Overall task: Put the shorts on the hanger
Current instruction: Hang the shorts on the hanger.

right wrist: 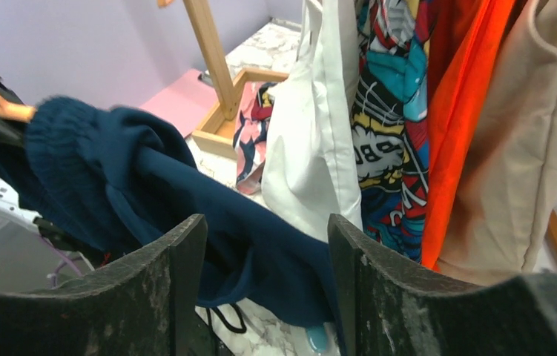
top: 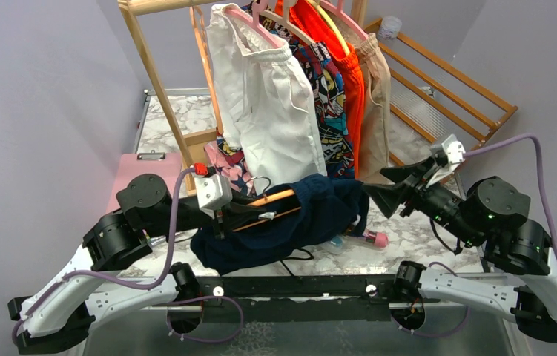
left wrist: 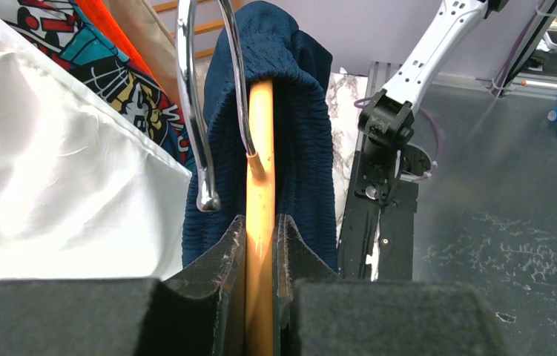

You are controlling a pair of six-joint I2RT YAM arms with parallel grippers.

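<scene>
Left fingers [left wrist: 219,259]: pinching the hanger [left wrist: 260,148] (near its hook)
Shorts [top: 320,211]: draped over the hanger
Right fingers [right wrist: 171,274]: spread, beside the fabric

We see white shorts [top: 268,96], comic-print shorts [top: 332,93], orange shorts [top: 351,74] and a beige garment [top: 376,96] hanging on the wooden rack [top: 158,78]; a pink clipboard [top: 164,167] lies at the marble table [top: 179,122]'s left edge.

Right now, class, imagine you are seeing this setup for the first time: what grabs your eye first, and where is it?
The dark navy shorts draped over the wooden hanger in the middle of the overhead view stand out most, with the left gripper shut on the hanger. Behind them, a rack holds white shorts and bright orange ones. The right gripper sits open just right of the navy shorts.
</scene>
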